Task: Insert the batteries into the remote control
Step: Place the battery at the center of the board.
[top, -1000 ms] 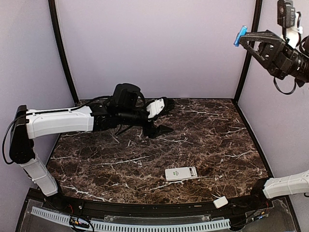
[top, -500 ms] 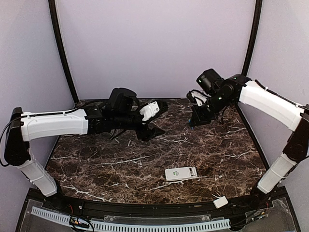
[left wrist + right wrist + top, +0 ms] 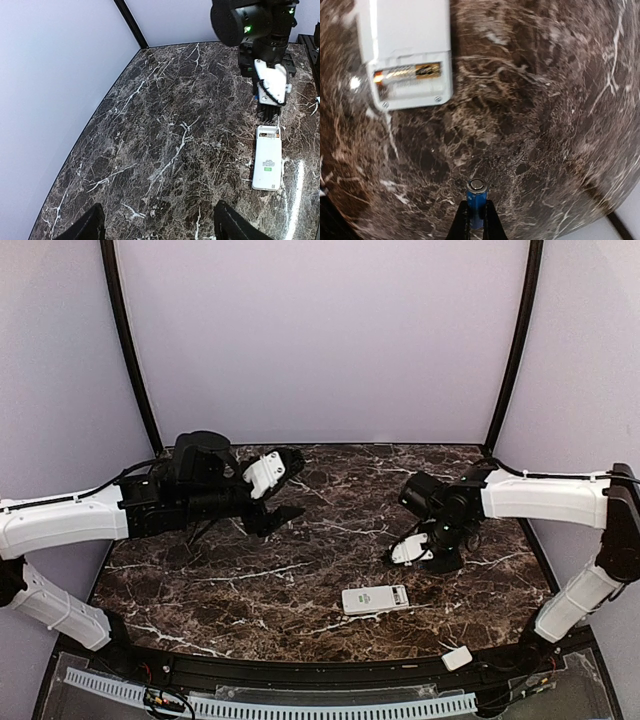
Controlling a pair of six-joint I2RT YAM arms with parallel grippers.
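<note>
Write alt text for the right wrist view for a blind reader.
The right arm's fingers pinch a blue battery over a dark marble table. Beyond it lies the white remote control, back up, its open compartment holding one cell.

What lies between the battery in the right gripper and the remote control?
Only bare marble tabletop, as the right wrist view shows: nothing sits between the battery and the remote control.

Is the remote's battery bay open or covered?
Open: the remote control lies back-up, its bay uncovered, with one cell seated inside.
</note>
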